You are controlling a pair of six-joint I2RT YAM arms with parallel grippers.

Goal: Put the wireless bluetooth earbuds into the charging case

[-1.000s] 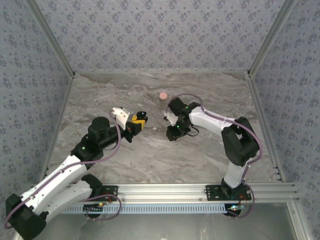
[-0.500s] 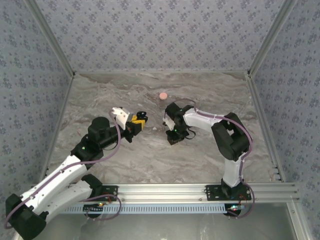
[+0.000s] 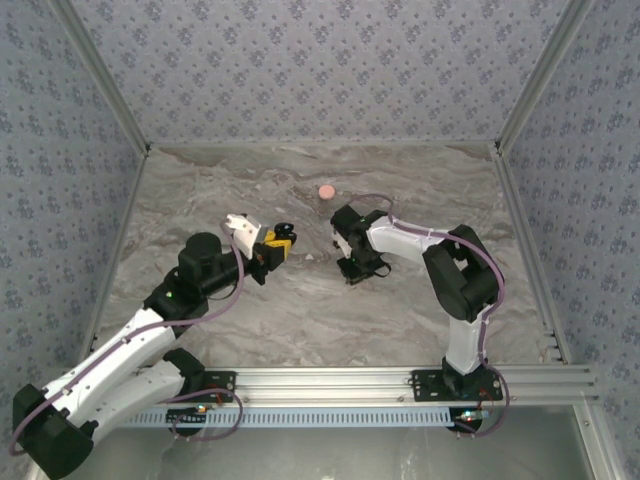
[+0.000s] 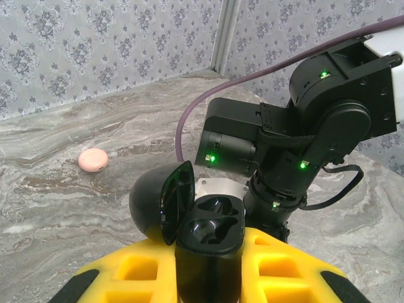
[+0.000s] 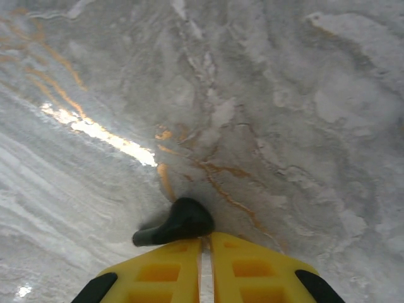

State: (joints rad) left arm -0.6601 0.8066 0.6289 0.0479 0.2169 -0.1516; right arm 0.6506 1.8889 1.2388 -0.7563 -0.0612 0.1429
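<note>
Earbud (image 5: 177, 226) sits at the very tips of my right pincer (image 5: 203, 241), down low against the bench (image 5: 284, 126). The pincer is closed to a thin slit and the earbud's rounded body is right by the tips, though I can't judge whether there is any hold on it, or how firm. Its long axis runs crosswise to my fingers, with the thin stem poking out to the left in the wrist view. My left pincer (image 4: 208, 247) is clamped on the charging case (image 4: 211, 230), holding it upright above the bench with the lid (image 4: 165, 201) swung back and the pockets facing up. From above, the case lies to the left of my right pincer, near but apart, with bare bench between. My right arm is the nearer one to the earbud, so I reckon the coming move is to open the right pincer and close it again on the earbud. A pink round piece (image 4: 93, 159) rests farther back, well apart.
</note>
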